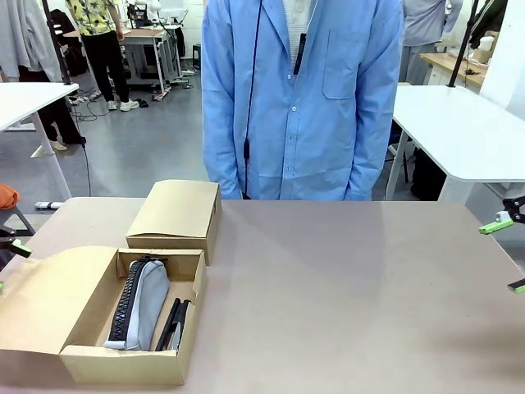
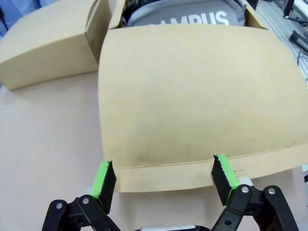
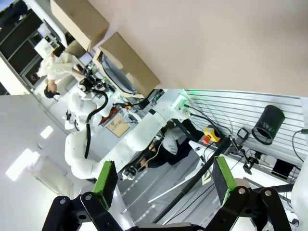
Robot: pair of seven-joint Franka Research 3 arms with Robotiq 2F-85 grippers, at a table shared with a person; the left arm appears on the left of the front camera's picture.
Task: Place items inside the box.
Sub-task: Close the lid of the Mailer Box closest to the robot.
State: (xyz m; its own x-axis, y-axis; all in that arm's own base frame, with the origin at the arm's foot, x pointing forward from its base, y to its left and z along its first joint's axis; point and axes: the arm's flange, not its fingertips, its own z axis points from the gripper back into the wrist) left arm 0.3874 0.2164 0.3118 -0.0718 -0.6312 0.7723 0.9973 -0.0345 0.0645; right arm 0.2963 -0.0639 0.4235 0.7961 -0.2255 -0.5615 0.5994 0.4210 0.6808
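Two boxes: the box (image 1: 90, 357) is the big shallow one at the near left of the table (image 1: 344, 287), and the smaller box (image 1: 176, 215) stands closed just behind it.
Lid flap of the box: it lies open, spread out to the left of the box (image 2: 192, 96).
Zip pouch (image 1: 141, 304): it lies inside the box, along its left part; in my left wrist view I see its grey fabric with white letters (image 2: 185, 14).
Stapler and pen: dark slim things (image 1: 174, 324) lie inside the box, right of the pouch; I cannot tell them apart.
My left gripper (image 2: 163, 180): the jaws are spread wide, holding nothing, at the outer edge of the flap.
My right gripper (image 3: 163, 185): the jaws are also spread and hold nothing, well apart from the box, at the right table edge (image 1: 509, 250).
Person (image 1: 303, 98): stands behind the table in a blue coat.
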